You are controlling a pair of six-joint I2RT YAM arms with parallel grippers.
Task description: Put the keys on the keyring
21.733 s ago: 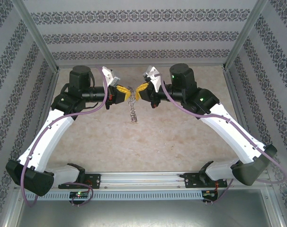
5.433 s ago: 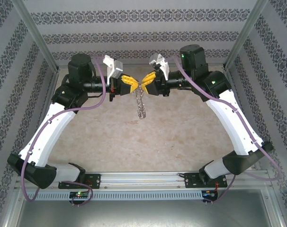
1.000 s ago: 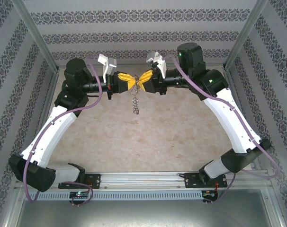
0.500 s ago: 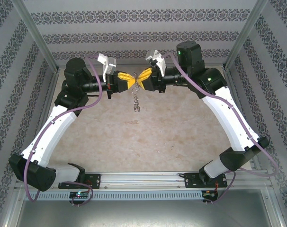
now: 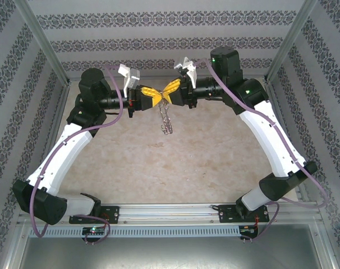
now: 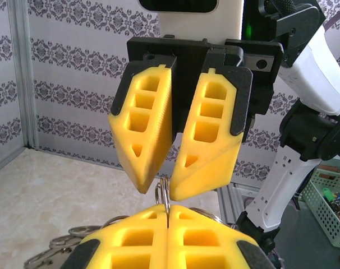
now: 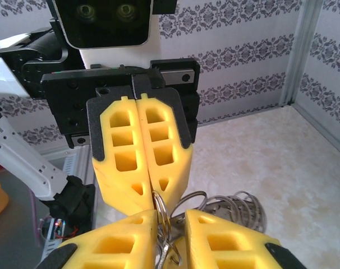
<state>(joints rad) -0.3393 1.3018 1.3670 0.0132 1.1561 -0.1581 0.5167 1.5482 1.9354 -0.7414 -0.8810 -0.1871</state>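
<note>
Above the far middle of the table my two grippers meet tip to tip. My left gripper (image 5: pixel 156 99) (image 6: pixel 167 210) is shut on the edge of the keyring (image 6: pixel 165 195), a thin grey metal ring seen edge-on. Facing it, my right gripper (image 5: pixel 165 95) (image 7: pixel 175 216) is open, its yellow fingers a small gap apart on either side of that same keyring (image 7: pixel 162 208). More grey rings hang below as a coil (image 5: pixel 166 120) (image 7: pixel 237 207). The keys are hidden among this metal.
The marbled tabletop (image 5: pixel 175 162) lies well below the hanging rings. Patterned walls and metal posts (image 5: pixel 44 45) close in the back and sides. A rail (image 5: pixel 170 212) carries both arm bases along the near edge. A green basket (image 6: pixel 327 190) stands off the table.
Both grippers have drifted slightly up and toward the back wall, still tip to tip. The hanging coil has swung a little to the right. The left grip is unchanged.
</note>
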